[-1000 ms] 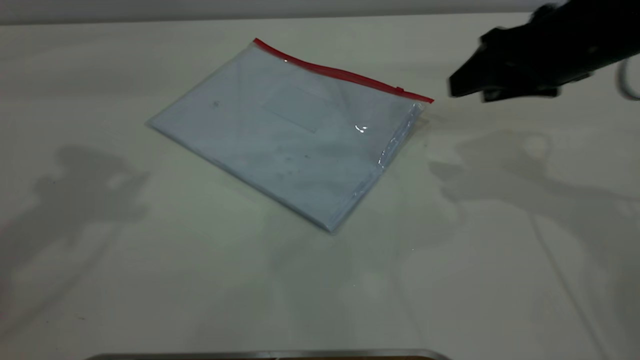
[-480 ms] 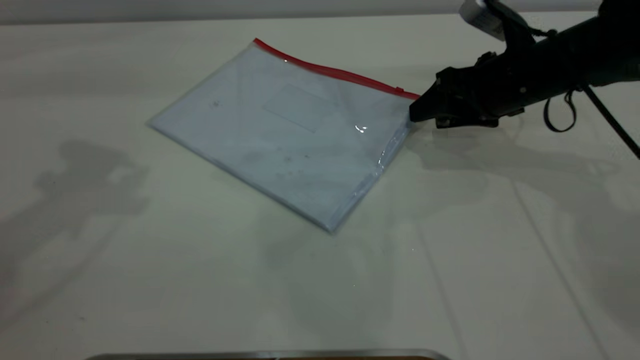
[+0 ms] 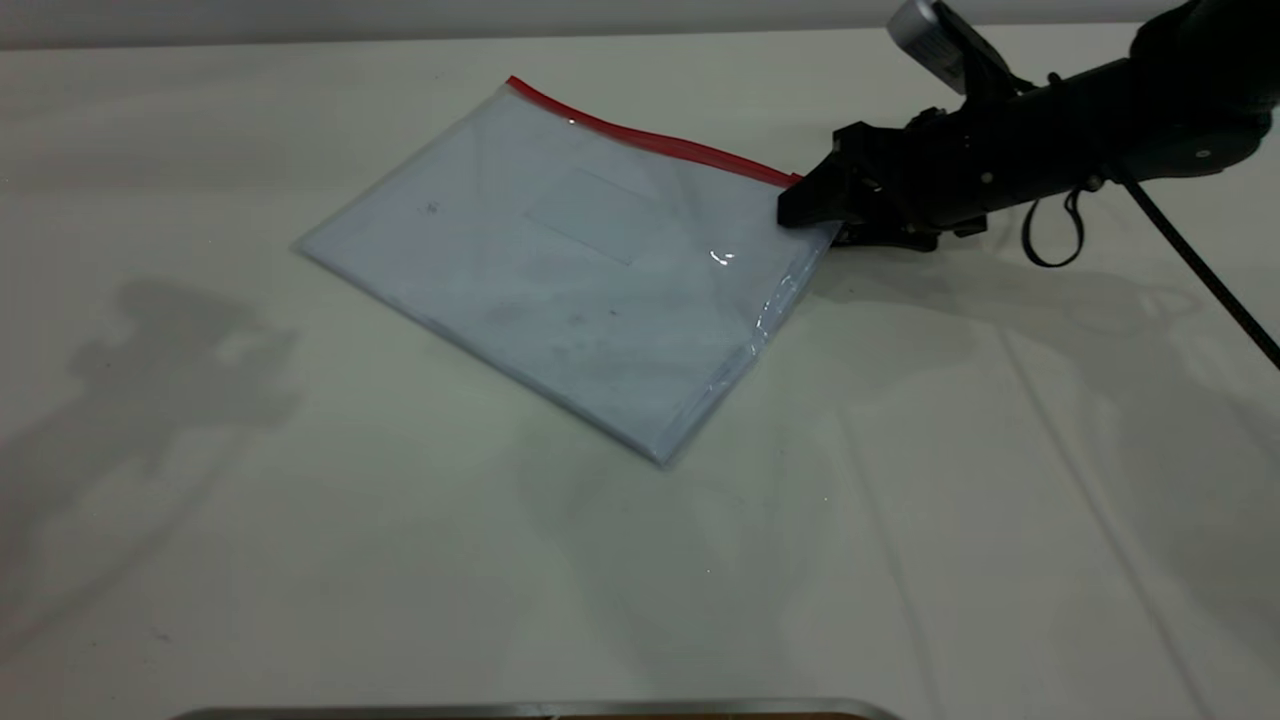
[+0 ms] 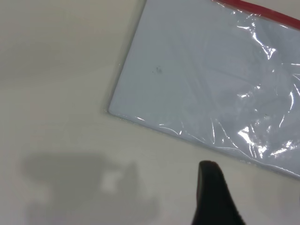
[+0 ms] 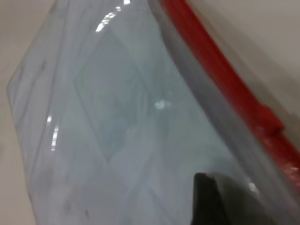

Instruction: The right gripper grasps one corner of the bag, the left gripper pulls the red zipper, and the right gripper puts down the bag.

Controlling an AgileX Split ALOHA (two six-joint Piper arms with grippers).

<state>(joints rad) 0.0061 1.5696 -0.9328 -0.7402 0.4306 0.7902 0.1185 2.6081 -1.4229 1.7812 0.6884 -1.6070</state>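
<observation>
Bag [image 3: 590,260] lies flat on table [image 3: 400,560], red zipper [image 3: 650,140] along its far edge. Right gripper [image 3: 800,212] covers the 3 o'clock zip corner, slider still visible; jaw gap can't be told. Left gripper [image 4: 211,197] cut off, one finger showing.

Pale table [image 3: 400,560], metal edge [image 3: 540,710]
</observation>
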